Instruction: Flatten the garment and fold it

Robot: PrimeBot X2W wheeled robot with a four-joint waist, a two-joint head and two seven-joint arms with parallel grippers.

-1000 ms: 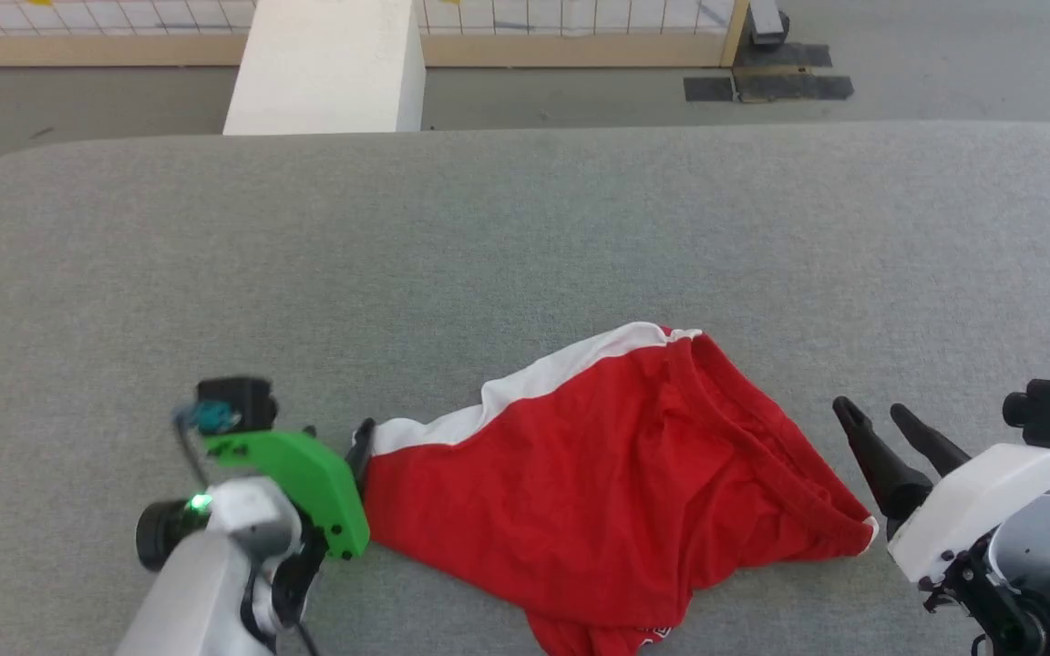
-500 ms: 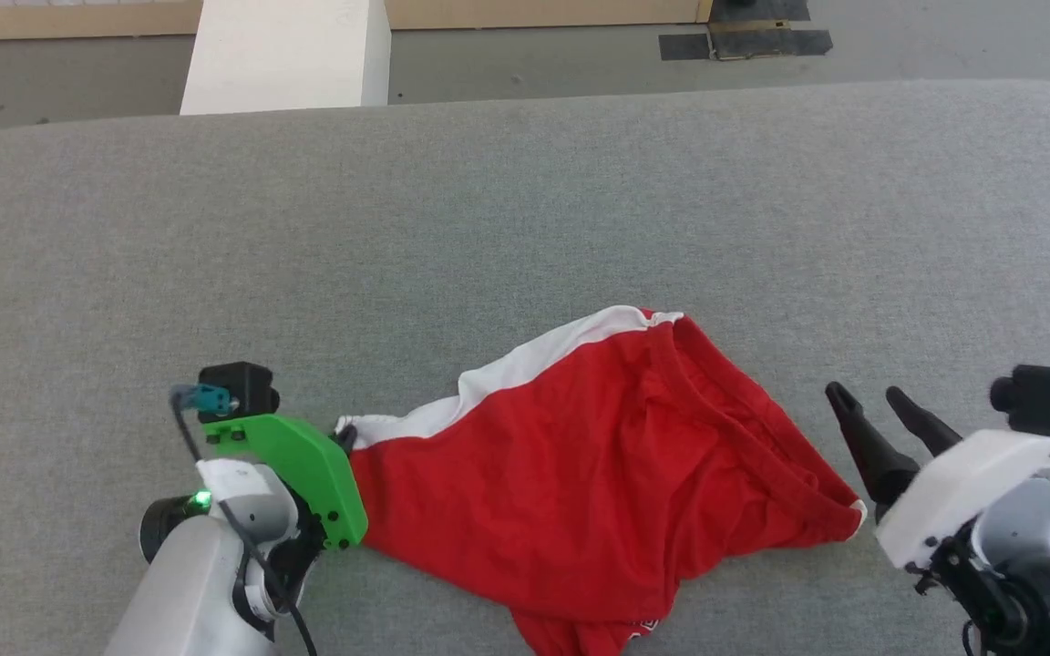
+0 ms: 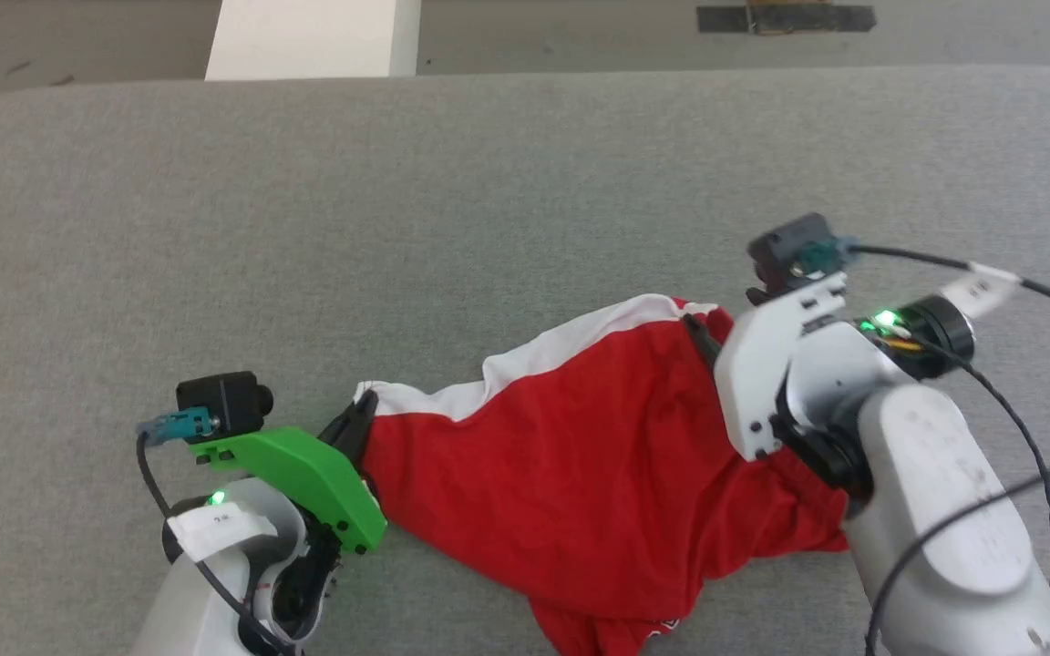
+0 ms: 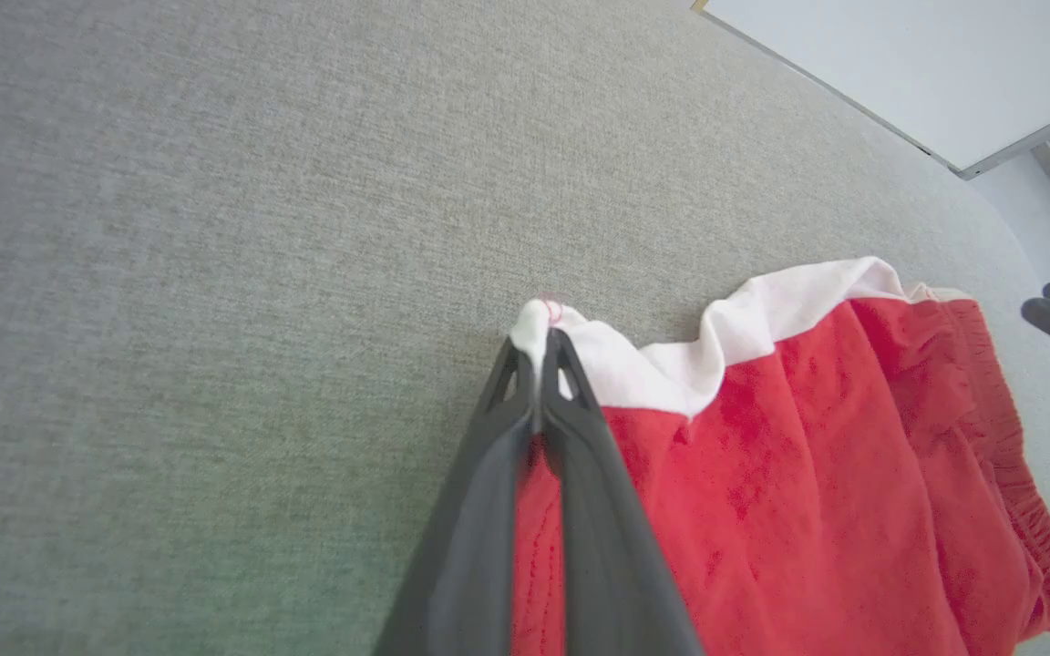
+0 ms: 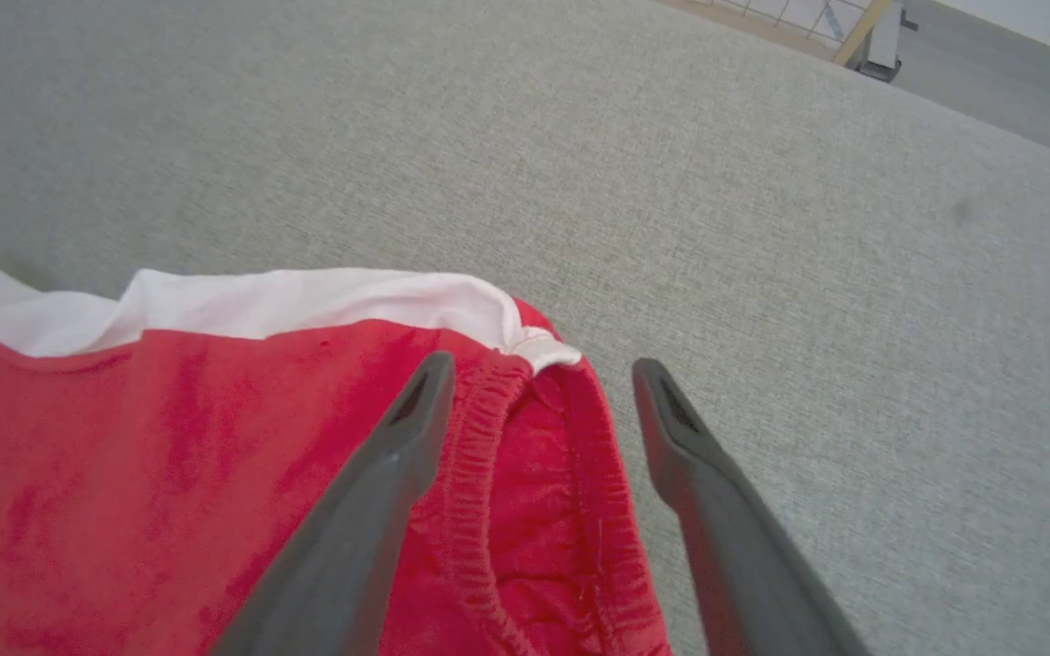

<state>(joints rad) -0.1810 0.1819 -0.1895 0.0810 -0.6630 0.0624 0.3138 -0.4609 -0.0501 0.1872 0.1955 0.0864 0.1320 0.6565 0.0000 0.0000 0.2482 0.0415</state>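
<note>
Pinching the garment (image 3: pixel 561 474) by its white-trimmed left corner, the left gripper (image 4: pixel 539 353) was clamped shut on the grey table (image 3: pixel 525 182) — the right gripper (image 5: pixel 543 369), wide open and empty, straddled the waistband (image 5: pixel 488 474) at the opposite end, seemingly just above it.

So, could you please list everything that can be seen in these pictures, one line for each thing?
garment: one, red with white trim, crumpled on the near part of the table
table: one, grey fabric top, under the garment
block: one, white, beyond the table's far edge, to the left
dark patch: one, black, on the floor beyond the table, to the right
floor: one, grey, beyond the table
left fingers: two, dark, shut on the garment's white-trimmed corner
right fingers: two, dark, open at the garment's waistband corner
</note>
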